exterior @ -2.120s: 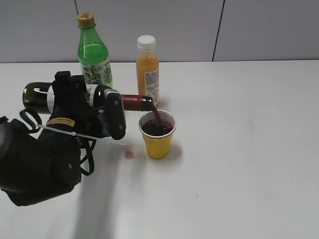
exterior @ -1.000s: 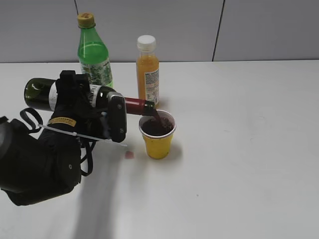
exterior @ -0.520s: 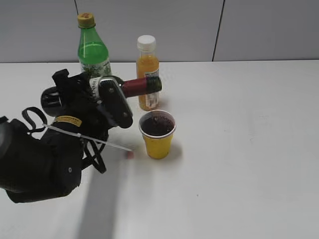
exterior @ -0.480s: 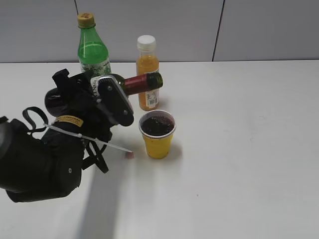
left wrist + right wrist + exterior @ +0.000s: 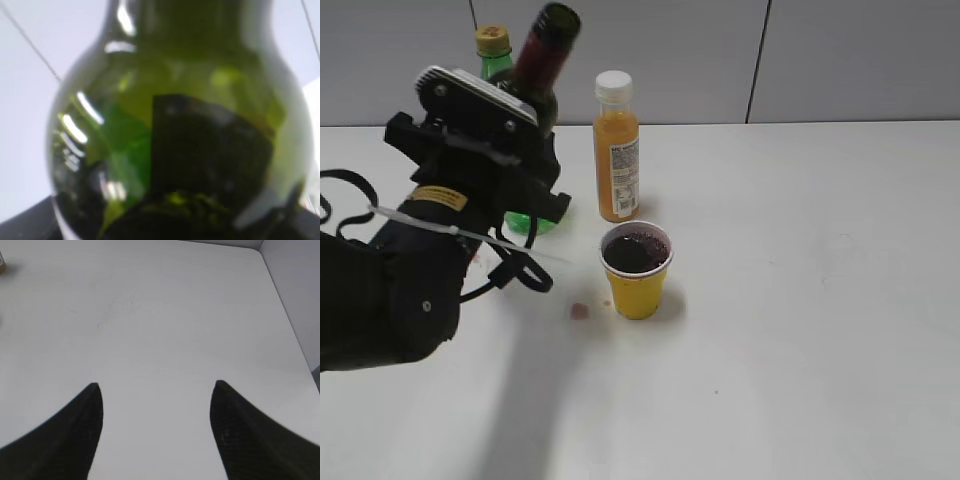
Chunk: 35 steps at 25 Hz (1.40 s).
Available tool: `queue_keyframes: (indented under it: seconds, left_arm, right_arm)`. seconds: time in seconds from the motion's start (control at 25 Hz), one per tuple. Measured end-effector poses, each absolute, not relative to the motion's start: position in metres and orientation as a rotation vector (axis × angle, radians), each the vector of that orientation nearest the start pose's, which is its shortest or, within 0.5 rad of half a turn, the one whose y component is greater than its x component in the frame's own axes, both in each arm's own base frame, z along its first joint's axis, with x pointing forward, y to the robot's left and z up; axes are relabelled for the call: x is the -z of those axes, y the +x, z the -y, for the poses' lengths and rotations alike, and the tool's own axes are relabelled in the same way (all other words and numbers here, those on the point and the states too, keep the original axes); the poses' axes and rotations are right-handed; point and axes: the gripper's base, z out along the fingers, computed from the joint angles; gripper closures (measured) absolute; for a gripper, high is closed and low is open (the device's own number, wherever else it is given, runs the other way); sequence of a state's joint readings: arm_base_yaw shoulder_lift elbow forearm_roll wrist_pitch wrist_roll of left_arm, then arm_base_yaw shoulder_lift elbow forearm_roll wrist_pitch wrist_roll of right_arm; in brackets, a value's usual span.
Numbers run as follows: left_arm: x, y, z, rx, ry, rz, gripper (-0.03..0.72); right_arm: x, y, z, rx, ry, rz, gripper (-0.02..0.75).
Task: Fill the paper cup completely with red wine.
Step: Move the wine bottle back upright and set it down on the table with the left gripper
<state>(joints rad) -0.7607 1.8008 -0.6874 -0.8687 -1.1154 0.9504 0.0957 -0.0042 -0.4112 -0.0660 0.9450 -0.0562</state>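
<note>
Currently the left gripper [image 5: 505, 150] holds the wine bottle [image 5: 542, 50] close to upright, neck up and leaning slightly right, mouth open and well above the tabletop [image 5: 800, 300]. That attitude keeps the remaining liquid in the body, so nothing is running out. In the left wrist view the dark green glass of the bottle [image 5: 170, 130] fills the picture; the fingers are hidden behind it there, and in the exterior view they are clamped on the bottle's lower body.

The cup [image 5: 636, 272] stands upright near the middle of the tabletop, right of the gripper and just in front of the juice bottle [image 5: 617, 150]. The wine [image 5: 635, 251] in it sits a little below the white rim; judged from this, the cup is nearly full but perhaps not to the brim. Whether a top-up is warranted cannot be settled from this angle.

A small reddish spot [image 5: 579, 311] lies on the tabletop just left of the cup, likely a drip. A green bottle [image 5: 492, 42] stands behind the gripper, mostly hidden, only its cap and base showing.

The right gripper [image 5: 155, 430] is idle over bare tabletop at the far right, fingers spread wide and holding nothing, clear of the pouring area.

Risk noted: setting the bottle down close to the cup or the bottles behind could knock one over.
</note>
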Motion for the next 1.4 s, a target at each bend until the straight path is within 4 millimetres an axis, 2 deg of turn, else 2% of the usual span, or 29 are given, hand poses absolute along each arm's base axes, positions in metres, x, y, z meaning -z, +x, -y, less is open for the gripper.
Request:
queue_keyframes:
  seconds: [0.32, 0.44, 0.64, 0.76, 0.96, 1.16, 1.4]
  left_arm:
    - [-0.209, 0.278, 0.137, -0.276, 0.179, -1.646, 0.136]
    - [-0.205, 0.274, 0.12, -0.206, 0.099, -1.664, 0.136]
    - [-0.19, 0.275, 0.096, -0.102, 0.074, -1.7, 0.136]
    - [-0.189, 0.282, 0.082, -0.028, 0.059, -1.695, 0.136]
    - [-0.19, 0.295, 0.048, 0.091, 0.096, -1.676, 0.136]
    - [-0.171, 0.302, 0.018, 0.145, 0.234, -1.675, 0.136]
    - [-0.131, 0.305, 0.023, 0.251, 0.359, -1.702, 0.136]
  right_arm:
    - [-0.262, 0.009, 0.004, 0.053, -0.157, -2.006, 0.228]
    - [-0.262, 0.009, 0.004, 0.053, -0.157, -2.006, 0.228]
    - [-0.262, 0.009, 0.004, 0.053, -0.157, -2.006, 0.228]
    - [-0.262, 0.009, 0.004, 0.053, -0.157, -2.006, 0.228]
    - [-0.262, 0.009, 0.004, 0.053, -0.157, -2.006, 0.228]
    - [-0.262, 0.009, 0.004, 0.053, -0.157, -2.006, 0.228]
    - [-0.262, 0.009, 0.004, 0.053, -0.157, -2.006, 0.228]
